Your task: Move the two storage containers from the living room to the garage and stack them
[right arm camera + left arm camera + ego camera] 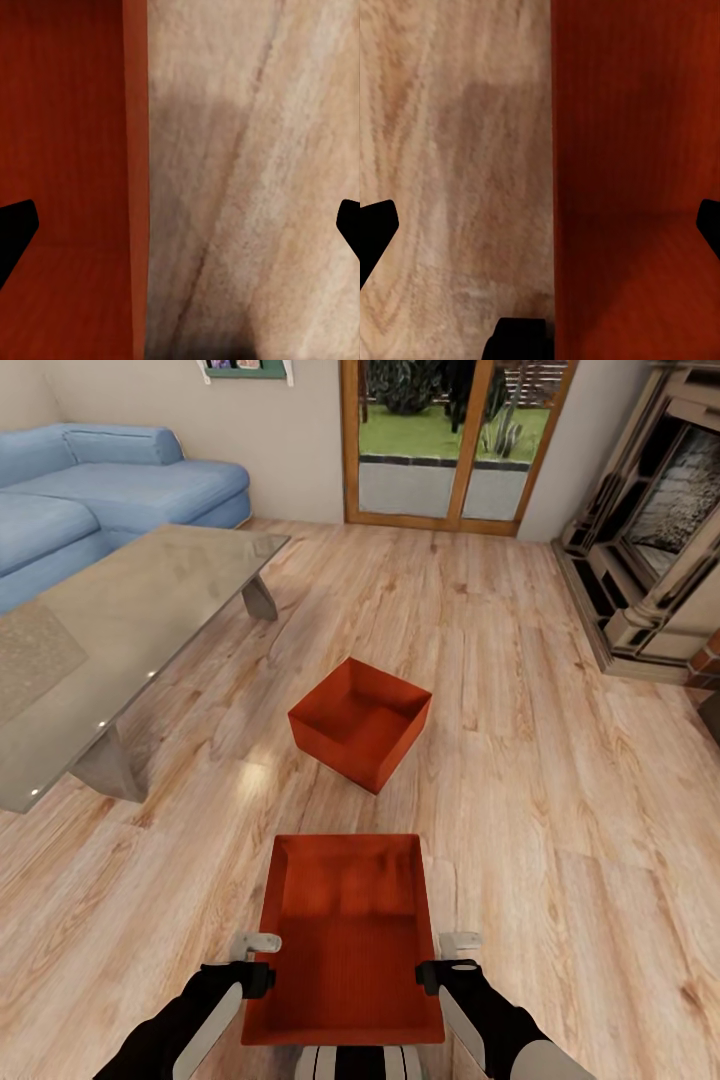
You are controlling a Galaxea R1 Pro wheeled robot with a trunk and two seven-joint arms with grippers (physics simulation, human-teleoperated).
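Observation:
Two orange-red open-top storage containers stand in the living room on light wood planks (560, 810). The near container (345, 930) lies right in front of my trunk, between both arms. My left gripper (256, 945) is open, and its fingers straddle that container's left wall (622, 150). My right gripper (458, 943) is open too, astride the right wall (135, 150). In both wrist views the fingertips (379, 225) (19, 225) stand wide apart, clear of the wall. The far container (360, 722) sits turned at an angle, mid-floor. The garage and its floor are out of view.
A glass coffee table (150, 620) stands at the left, with a blue sofa (100, 490) behind it. A fireplace (660, 530) lines the right wall. A wood-framed glass door (455, 440) is at the back. Open planks lie to the right of both containers.

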